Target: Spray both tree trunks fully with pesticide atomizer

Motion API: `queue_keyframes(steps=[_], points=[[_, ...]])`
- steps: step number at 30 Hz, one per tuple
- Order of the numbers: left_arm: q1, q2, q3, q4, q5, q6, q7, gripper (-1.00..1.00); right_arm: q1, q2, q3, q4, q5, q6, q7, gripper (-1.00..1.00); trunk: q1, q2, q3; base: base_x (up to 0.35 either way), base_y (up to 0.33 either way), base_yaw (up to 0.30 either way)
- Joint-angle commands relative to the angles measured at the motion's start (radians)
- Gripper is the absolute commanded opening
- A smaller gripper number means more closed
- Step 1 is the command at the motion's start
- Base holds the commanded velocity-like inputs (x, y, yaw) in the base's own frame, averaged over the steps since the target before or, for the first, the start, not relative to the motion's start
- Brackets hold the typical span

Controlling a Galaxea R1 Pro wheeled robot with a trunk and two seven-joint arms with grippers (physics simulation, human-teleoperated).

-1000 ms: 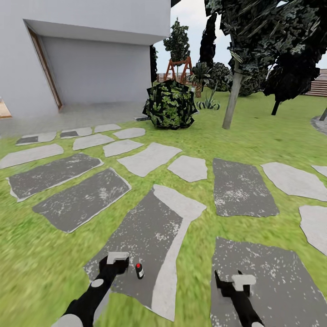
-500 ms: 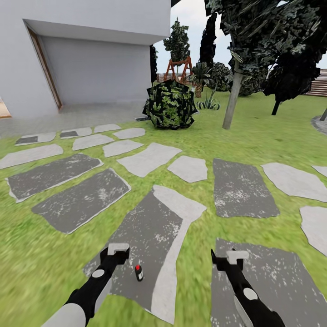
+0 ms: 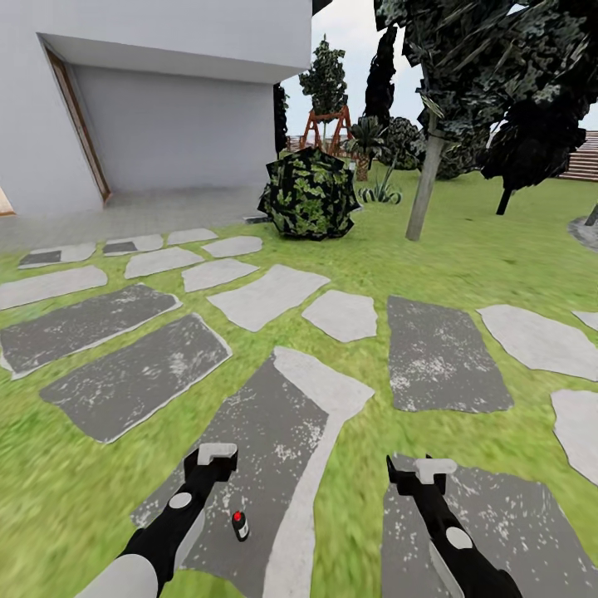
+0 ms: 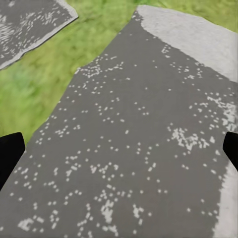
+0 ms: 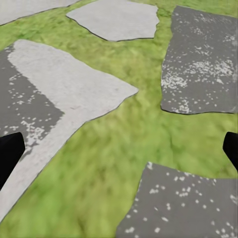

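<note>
The left pincer (image 3: 214, 454) hangs low over a dark, white-speckled paving slab (image 3: 274, 432), jaws spread wide and holding nothing; in its wrist view only the black fingertips (image 4: 10, 153) peek in at the two edges, with rough stone between them. My guess is that it is held ready for a grab. The spray bottle (image 3: 240, 526) stands upright on that same slab, just beside the left pincer, nearer the robot and a little to its right, apart from the fingers. It is small and dark with a red top.

The right pincer (image 3: 425, 473) is spread wide too and empty, poised over grass and the corner of another speckled slab (image 3: 490, 515), well apart from the bottle.

Far beyond the right pincer rises a pale, smooth, slightly leaning trunk (image 3: 423, 189) under a ragged dark crown (image 3: 482, 58), across the blurry green lawn (image 3: 365, 465). The white house (image 3: 166, 91) stands far beyond the left pincer.
</note>
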Motion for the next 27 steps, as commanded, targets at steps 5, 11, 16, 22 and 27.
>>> queue_keyframes(steps=[5, 11, 16, 22, 27], points=[[0.000, 0.000, -0.001, 0.000, 0.001, 0.000, 0.000, 1.00, 0.000, 0.000, -0.001, 0.000, 0.000, 0.000, -0.001, 1.00, 0.004, -0.007, -0.003, 0.006, -0.004, 0.000], [0.000, 0.000, 0.000, 0.000, -0.001, -0.001, 0.006, 1.00, 0.000, 0.000, -0.004, 0.000, -0.001, 0.000, -0.005, 1.00, 0.027, -0.049, -0.025, 0.000, 0.000, 0.000], [0.000, 0.001, 0.001, 0.001, 0.000, -0.003, 0.006, 1.00, 0.000, 0.000, -0.004, -0.001, -0.002, 0.000, -0.005, 1.00, 0.046, -0.084, -0.048, 0.000, 0.000, 0.000], [0.000, 0.002, 0.002, 0.002, 0.002, -0.009, 0.006, 1.00, 0.000, 0.000, -0.005, -0.001, -0.002, 0.000, -0.006, 1.00, 0.069, -0.126, -0.076, 0.000, 0.000, 0.000], [0.000, 0.002, 0.002, 0.002, 0.003, -0.023, 0.006, 1.00, 0.000, 0.000, -0.005, 0.000, -0.002, 0.000, -0.006, 1.00, 0.088, -0.161, -0.100, 0.000, 0.000, 0.000]])
